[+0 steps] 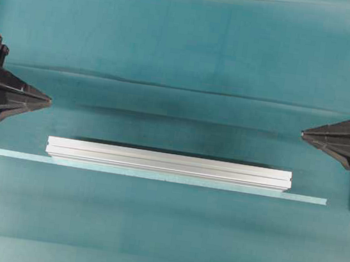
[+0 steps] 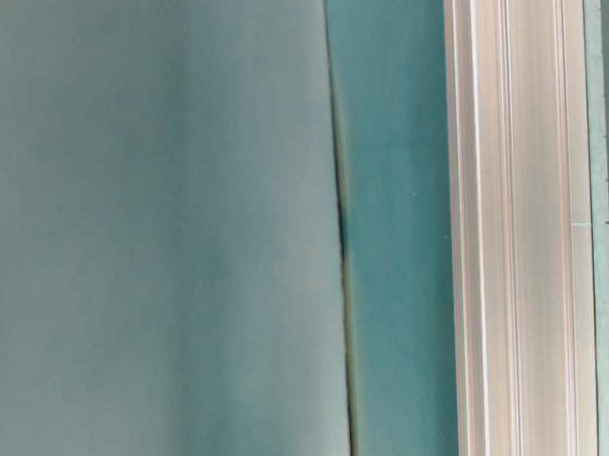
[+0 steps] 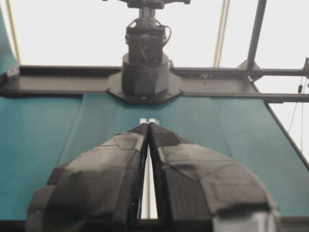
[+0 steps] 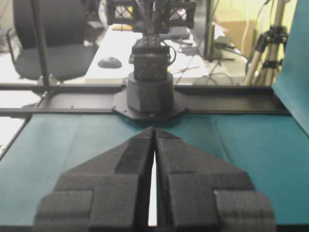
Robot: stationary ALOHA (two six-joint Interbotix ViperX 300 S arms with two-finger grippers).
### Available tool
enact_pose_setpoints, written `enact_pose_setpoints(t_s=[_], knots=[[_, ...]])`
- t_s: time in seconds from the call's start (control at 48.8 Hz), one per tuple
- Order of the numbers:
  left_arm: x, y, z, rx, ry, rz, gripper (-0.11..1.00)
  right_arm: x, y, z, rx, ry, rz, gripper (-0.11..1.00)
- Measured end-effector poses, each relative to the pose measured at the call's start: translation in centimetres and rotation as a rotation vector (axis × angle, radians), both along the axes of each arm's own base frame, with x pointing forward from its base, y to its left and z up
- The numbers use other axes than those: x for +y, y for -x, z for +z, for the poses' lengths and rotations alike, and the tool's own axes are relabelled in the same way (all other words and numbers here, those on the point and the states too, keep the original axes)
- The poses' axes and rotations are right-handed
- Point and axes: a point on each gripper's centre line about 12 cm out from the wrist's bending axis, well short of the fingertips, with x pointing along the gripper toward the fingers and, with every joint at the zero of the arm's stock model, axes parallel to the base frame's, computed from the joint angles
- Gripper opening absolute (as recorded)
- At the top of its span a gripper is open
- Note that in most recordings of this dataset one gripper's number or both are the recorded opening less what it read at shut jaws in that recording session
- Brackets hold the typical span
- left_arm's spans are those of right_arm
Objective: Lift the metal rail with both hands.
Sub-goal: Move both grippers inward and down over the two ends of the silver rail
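Resting at the table's two sides, the left gripper [image 1: 49,98] and right gripper [image 1: 304,132] are seen with jaws pressed together, nothing held. The rail [image 1: 169,163] lies flat between them, well apart from both tips, its long edge just beside a tape strip [image 1: 308,199] on the teal cloth [image 1: 185,55]. Jaws are best widened first, then lowered over matching points near each end, so the bar is raised level, without tilt or slip.

The left tool [image 1: 49,99] and right tool [image 1: 304,132] point inward at each other, fingertips pressed together.
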Motion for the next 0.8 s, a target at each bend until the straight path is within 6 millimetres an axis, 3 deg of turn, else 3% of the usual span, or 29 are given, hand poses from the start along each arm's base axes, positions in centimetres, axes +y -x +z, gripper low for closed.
enact_pose_setpoints(t_s=[0.082, 0.205, 0.43, 0.799], knots=[[0.0, 0.0, -0.1, 0.02, -0.003, -0.001, 0.08, 0.0, -0.1, -0.2, 0.011, -0.008, -0.001, 0.15], [0.0, -0.2, 0.4, 0.031, 0.002, -0.001, -0.01, -0.4, -0.2, -1.0, 0.072, -0.105, -0.02, 0.03], [0.1, -1.0, -0.1, 0.138, 0.057, 0.001, -0.01, -0.7, -0.5, -2.5, 0.219, -0.245, -0.042, 0.02], [0.3, -4.1, -1.2, 0.425, 0.108, 0.026, -0.01, -0.8, -3.2, -4.1, 0.573, -0.345, -0.085, 0.02]])
